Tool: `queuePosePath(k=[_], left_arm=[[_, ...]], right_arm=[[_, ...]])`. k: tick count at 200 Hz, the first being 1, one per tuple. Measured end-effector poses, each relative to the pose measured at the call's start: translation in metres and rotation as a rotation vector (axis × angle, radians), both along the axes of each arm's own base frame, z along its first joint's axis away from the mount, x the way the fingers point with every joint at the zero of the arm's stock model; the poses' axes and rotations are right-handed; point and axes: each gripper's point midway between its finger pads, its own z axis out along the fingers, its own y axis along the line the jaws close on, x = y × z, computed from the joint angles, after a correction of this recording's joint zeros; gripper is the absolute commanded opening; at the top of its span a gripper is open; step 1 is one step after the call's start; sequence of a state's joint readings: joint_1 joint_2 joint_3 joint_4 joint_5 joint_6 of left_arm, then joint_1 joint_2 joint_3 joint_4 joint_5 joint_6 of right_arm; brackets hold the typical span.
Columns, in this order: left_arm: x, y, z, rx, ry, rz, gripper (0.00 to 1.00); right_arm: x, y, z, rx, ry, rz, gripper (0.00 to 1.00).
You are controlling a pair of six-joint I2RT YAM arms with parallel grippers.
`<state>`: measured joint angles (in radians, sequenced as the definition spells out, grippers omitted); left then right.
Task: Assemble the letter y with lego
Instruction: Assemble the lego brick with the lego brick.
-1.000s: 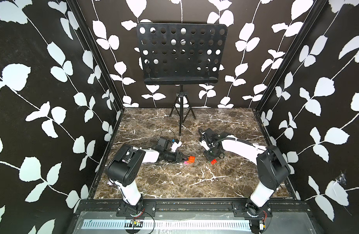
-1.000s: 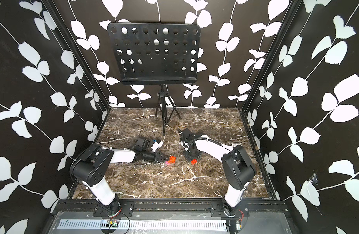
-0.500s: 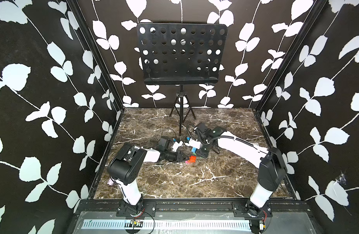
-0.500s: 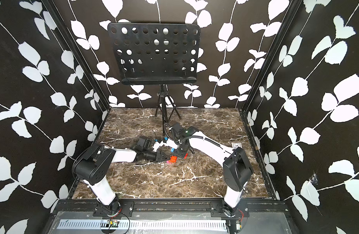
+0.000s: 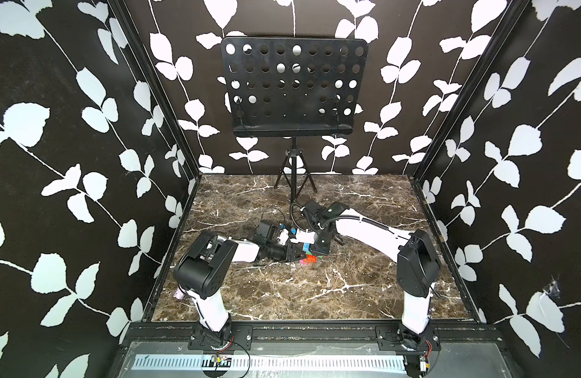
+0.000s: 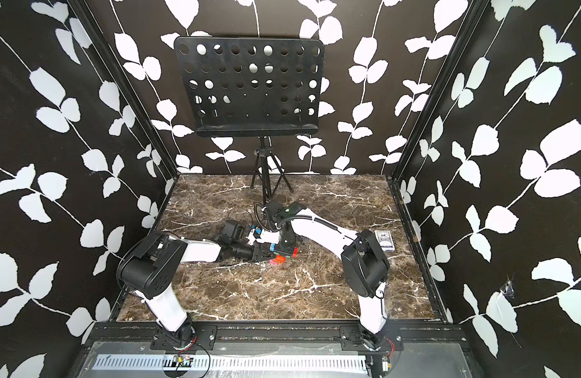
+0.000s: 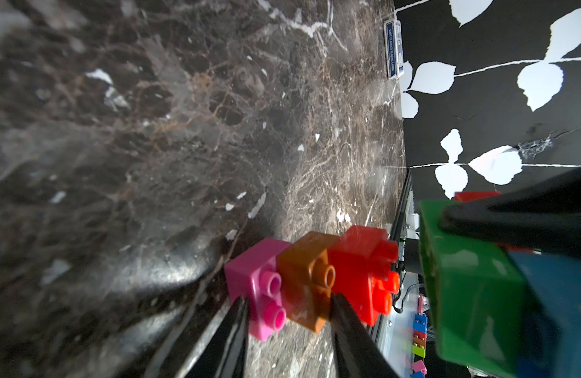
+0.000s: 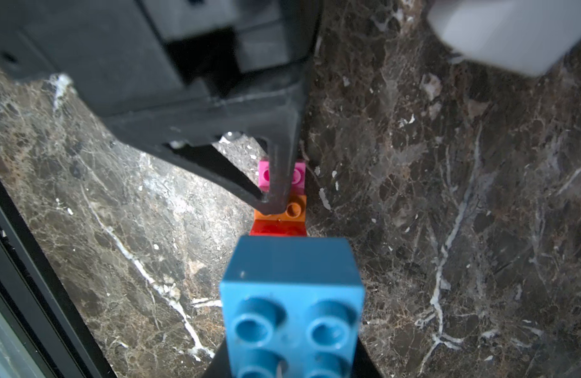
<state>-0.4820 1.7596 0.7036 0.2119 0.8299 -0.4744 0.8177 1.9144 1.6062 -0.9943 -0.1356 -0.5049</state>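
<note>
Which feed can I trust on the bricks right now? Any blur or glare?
Left wrist view: pink brick, brown-orange brick and orange-red brick sharp; green brick near the lens is soft with pale glare patches; marble table shows a glossy sheen. Right wrist view: light blue brick fairly sharp, filling the foreground. In both top views: even light, bricks tiny.

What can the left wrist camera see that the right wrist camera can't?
Only the left wrist camera shows the green brick and the card box by the wall. Only the right wrist camera shows the studs on the blue brick. Both show the marble table and the pink, orange and red stem pinched in the left tool.
</note>
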Motion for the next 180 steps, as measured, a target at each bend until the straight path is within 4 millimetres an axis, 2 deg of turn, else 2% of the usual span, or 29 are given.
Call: queuePosePath(k=[57, 180], left_arm=[[0.0, 0.0, 0.0, 0.0, 0.002, 0.0, 0.4], [0.0, 0.0, 0.0, 0.0, 0.001, 0.0, 0.4]], right_arm=[[-0.007, 0.002, -0.009, -0.027, 0.027, 0.016, 0.32], [-0.004, 0.003, -0.016, -0.075, 0.019, 0.023, 0.32]])
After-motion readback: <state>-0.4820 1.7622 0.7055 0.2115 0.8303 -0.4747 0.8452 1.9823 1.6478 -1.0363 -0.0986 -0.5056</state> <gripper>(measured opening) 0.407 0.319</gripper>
